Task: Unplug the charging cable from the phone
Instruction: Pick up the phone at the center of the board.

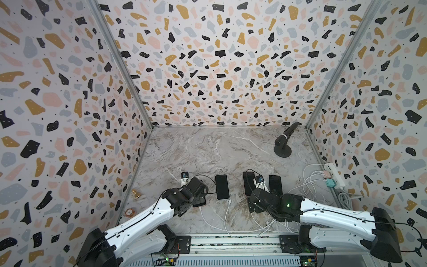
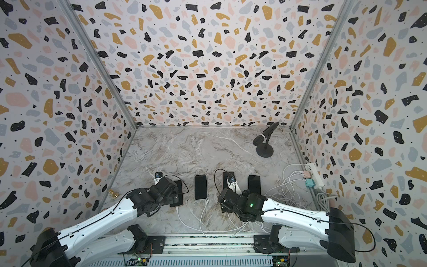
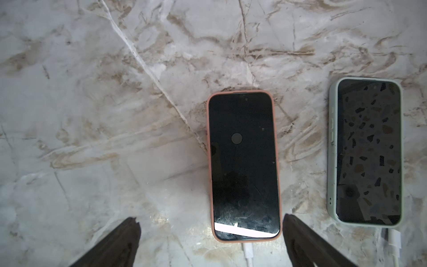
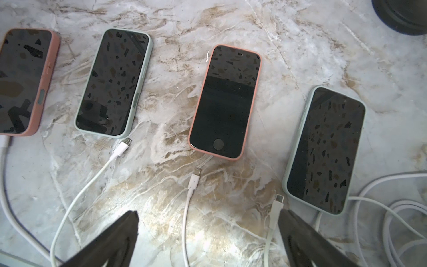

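Observation:
Four phones lie in a row on the marble table. The leftmost phone (image 3: 243,166) (image 4: 23,81), in a pink case, has a white charging cable (image 3: 248,252) plugged into its near end. My left gripper (image 3: 210,220) (image 1: 197,188) hangs open above that end, one finger on each side, touching nothing. The three other phones (image 4: 113,81) (image 4: 226,101) (image 4: 325,150) each have a loose white plug (image 4: 122,145) (image 4: 195,178) (image 4: 277,203) lying just off their near ends. My right gripper (image 4: 208,215) (image 1: 255,204) is open and empty above the loose cables.
A black microphone on a round stand (image 1: 283,143) is at the back right. A white power strip (image 1: 333,174) with chargers and coiled white cables (image 1: 307,185) lies along the right wall. Small gold pieces (image 1: 135,193) sit by the left wall.

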